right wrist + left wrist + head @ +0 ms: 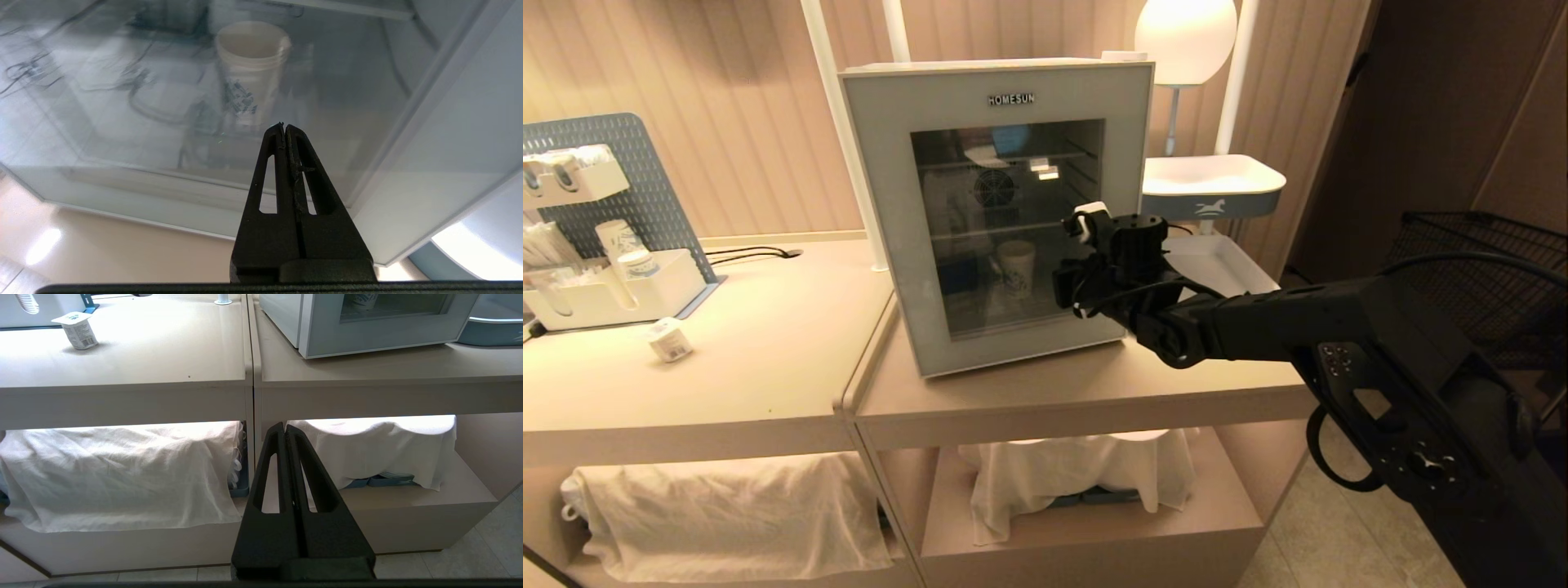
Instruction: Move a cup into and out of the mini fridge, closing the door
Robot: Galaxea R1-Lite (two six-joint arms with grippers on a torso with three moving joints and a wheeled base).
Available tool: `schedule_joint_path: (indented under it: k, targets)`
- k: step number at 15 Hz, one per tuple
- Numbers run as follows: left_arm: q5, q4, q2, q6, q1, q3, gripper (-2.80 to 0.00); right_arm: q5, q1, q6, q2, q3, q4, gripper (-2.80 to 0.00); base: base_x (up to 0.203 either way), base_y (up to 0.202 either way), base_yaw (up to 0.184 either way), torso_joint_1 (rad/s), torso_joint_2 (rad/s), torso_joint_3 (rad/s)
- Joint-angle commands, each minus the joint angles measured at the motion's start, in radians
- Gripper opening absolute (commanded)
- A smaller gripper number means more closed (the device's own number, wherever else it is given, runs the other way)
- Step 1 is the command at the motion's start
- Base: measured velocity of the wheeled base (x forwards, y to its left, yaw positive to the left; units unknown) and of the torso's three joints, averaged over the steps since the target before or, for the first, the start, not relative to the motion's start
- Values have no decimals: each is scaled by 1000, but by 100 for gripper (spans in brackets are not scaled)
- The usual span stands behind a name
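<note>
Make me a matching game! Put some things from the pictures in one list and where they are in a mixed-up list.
Things:
1. cup
2. right gripper
3. left gripper
4. small carton

Places:
A. low, in front of the cloth-covered shelves
B. on the left counter
C. inside the shut fridge
D. in front of the door glass

Pairs: 1-C, 2-D, 3-A, 4-B

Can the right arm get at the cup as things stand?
Probably not. The cup stands inside the fridge behind the shut door; the right gripper, fingers shut, is outside the glass.
</note>
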Motion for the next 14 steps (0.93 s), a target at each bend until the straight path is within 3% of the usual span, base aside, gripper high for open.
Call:
schedule_joint_path:
  k: [1, 5, 7, 12, 14]
  targets:
    - [0, 0, 2, -1, 1, 2, -280, -43, 3, 4, -16, 3, -16, -280, 0, 0, 0, 0, 0, 0]
    - [0, 0, 2, -1, 1, 2, -280, -172, -1, 7, -155, 80, -68, -280, 0, 0, 0, 0, 0, 0]
    - [0, 0, 2, -1, 1, 2, -280, -256, -10, 7, -320, 190, -88, -280, 0, 0, 0, 0, 0, 0]
    - [0, 0, 2, 1, 1, 2, -280, -521, -69, -3, -958, 568, -87, -280, 0, 0, 0, 0, 0, 0]
    - [0, 0, 2, -1, 1, 2, -280, -630, -132, -7, -1242, 720, -43, -280, 0, 0, 0, 0, 0, 0]
